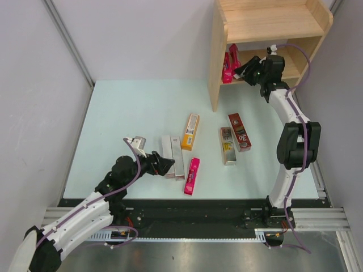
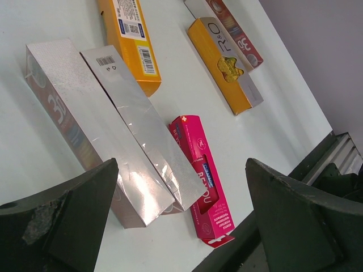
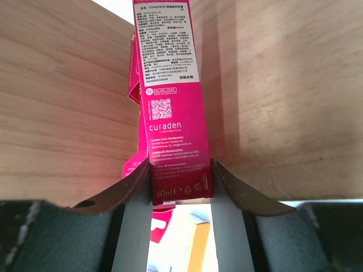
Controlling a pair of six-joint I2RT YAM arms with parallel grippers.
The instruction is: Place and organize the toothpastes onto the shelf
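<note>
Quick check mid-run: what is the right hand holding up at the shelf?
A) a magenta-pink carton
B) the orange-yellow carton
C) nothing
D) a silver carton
A: in the right wrist view the right hand is clamped on the lower end of a magenta-pink carton, with the wood of the shelf right behind it.

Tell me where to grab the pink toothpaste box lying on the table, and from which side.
Grip the pink carton across its narrow width near its near end, coming straight down. It lies flat, its far half close beside a silver carton, while the near end has bare table on both long sides. The open left end effector is closest.
</note>
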